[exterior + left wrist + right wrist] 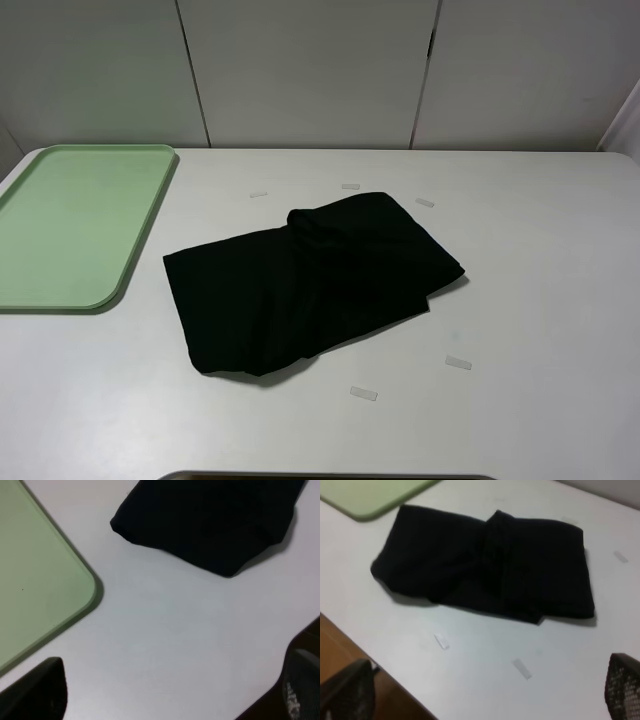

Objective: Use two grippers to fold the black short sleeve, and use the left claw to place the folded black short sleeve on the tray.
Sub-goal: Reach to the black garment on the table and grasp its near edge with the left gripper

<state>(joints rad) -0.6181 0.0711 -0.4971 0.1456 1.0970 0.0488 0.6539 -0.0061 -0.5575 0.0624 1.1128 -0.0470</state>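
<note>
Lying folded near the pale green plastic tray [60,230], the black cloth T-shirt [310,285] appears ready to be grasped by the released left end effector [172,690], the right end effector [485,690] likewise released.

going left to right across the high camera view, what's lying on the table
green tray → black t-shirt. The tape strips are scattered within the t-shirt's span, so they have no clear place in the order.
</note>
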